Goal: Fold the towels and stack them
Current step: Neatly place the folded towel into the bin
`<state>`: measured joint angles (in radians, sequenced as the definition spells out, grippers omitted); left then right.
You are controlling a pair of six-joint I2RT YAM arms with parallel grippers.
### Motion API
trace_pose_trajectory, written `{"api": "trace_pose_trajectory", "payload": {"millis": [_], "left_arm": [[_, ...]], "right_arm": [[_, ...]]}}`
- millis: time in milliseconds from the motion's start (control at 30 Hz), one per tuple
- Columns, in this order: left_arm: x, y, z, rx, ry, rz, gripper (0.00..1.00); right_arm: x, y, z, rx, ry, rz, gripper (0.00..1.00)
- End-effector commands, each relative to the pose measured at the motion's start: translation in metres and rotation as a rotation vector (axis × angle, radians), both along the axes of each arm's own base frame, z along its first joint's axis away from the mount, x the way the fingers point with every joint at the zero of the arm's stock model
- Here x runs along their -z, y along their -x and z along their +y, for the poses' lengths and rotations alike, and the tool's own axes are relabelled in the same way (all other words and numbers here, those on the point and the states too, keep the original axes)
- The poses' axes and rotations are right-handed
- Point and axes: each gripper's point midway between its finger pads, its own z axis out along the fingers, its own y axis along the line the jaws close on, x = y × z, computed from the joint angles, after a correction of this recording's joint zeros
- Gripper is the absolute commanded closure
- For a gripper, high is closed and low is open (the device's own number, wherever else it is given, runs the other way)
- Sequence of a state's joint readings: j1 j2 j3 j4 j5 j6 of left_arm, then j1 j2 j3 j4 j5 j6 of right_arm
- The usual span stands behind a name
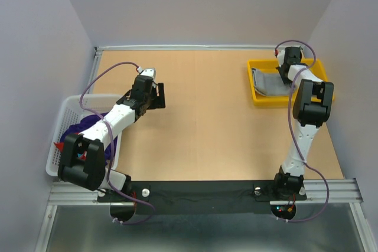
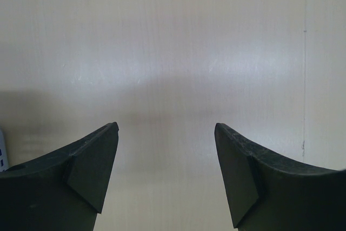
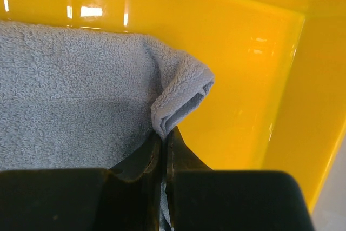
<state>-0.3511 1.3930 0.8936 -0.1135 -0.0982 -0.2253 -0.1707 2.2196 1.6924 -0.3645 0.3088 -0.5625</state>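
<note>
A grey towel [image 3: 70, 90] lies in the yellow tray [image 3: 243, 79] at the far right of the table. My right gripper [image 3: 165, 133] is shut on a folded corner of this towel, which bunches up just beyond the fingertips. From above, the grey towel [image 1: 269, 81] shows in the tray [image 1: 258, 97] under the right wrist. Deep purple towels [image 1: 88, 123] and a bit of red cloth [image 1: 59, 144] sit in the white mesh basket [image 1: 62, 116] at the left. My left gripper [image 2: 165, 127] stands open over bare table, nothing between its fingers, and it hangs [image 1: 160, 95] right of the basket.
The wooden tabletop [image 1: 207, 122] stretches between basket and tray. Grey walls close in the back and both sides. A black strip with the arm bases [image 1: 207, 196] runs along the near edge.
</note>
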Motion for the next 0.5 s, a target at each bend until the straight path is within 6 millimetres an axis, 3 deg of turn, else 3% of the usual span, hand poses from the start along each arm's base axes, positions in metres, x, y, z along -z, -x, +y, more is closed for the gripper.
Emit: {"api": "trace_pose_trajectory", "payload": {"millis": [0, 200, 467], "left_arm": [[-0.006, -0.006, 0.002, -0.004, 0.000, -0.029, 0.17], [-0.007, -0.006, 0.000, 0.001, 0.005, -0.029, 0.17], [-0.005, -0.005, 0.001, -0.001, 0.003, -0.025, 0.17]], "right_arm": [[-0.030, -0.023, -0.015, 0.014, 0.061, -0.098, 1.00], [-0.043, -0.029, -0.024, 0.018, 0.118, -0.114, 0.99], [-0.045, -0.033, -0.031, 0.034, 0.159, -0.120, 0.98]]}}
